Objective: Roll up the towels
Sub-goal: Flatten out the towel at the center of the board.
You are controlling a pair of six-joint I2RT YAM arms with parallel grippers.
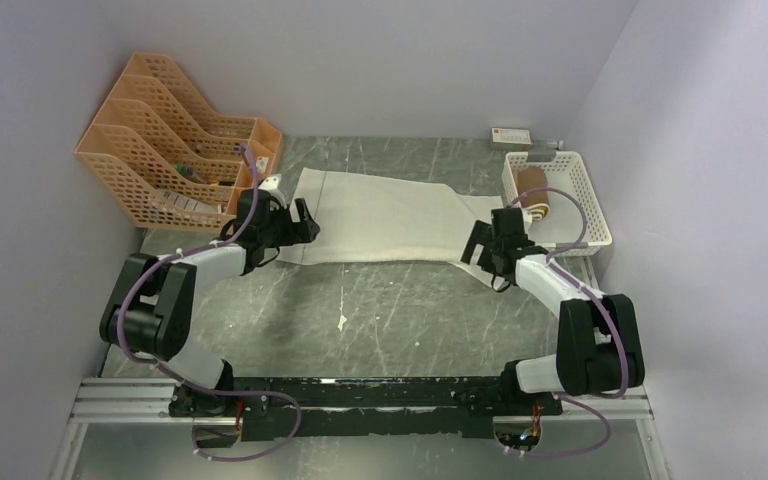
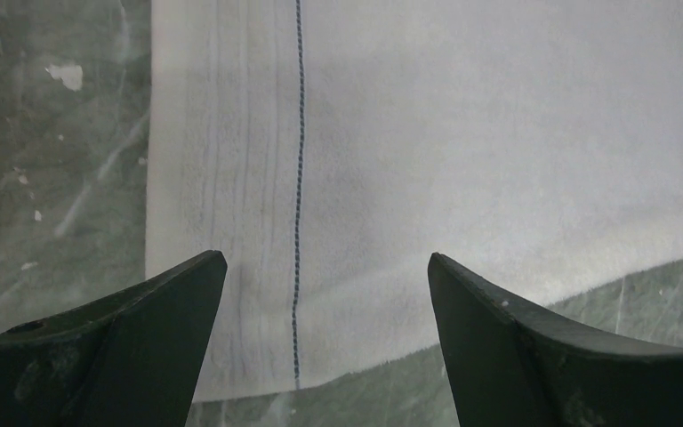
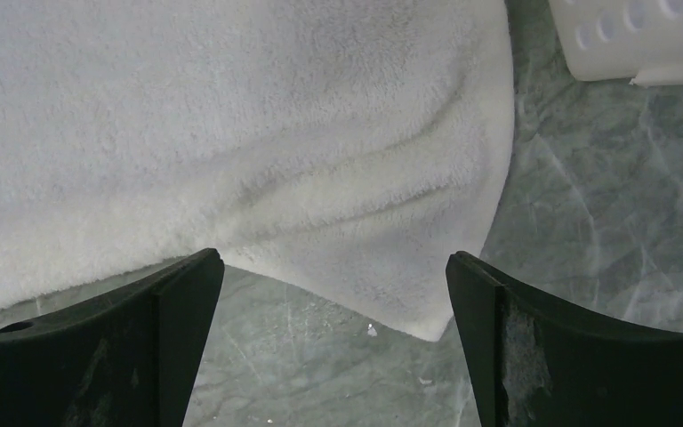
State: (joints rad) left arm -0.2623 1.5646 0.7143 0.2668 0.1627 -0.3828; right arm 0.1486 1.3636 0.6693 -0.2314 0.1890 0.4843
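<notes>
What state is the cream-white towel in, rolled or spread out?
Spread out. The cream-white towel lies flat on the table, edges visible at both ends, with no rolled portion; its right end is slightly wrinkled.

- Cream-white towel (image 1: 380,215): soft matt cloth. It has a fluffy pile at the right end. The left end has a flatter woven hem band with faint ribs and one dark stitched line.
- Brown towel (image 1: 535,185): matt, soft cloth.
- Table (image 1: 400,310): smooth grey-green marble-look top with pale veins, a slight sheen and a few white flecks.
- Basket (image 1: 594,200): white perforated plastic, smooth and lightly glossy.
- File rack (image 1: 135,165): orange lattice plastic.
- Left pincer (image 2: 325,267) and right pincer (image 3: 333,260): matt black, hard plastic by the look, with pale dusty scuffs.
- Rail (image 1: 110,402): bare silvery metal, dull.
</notes>
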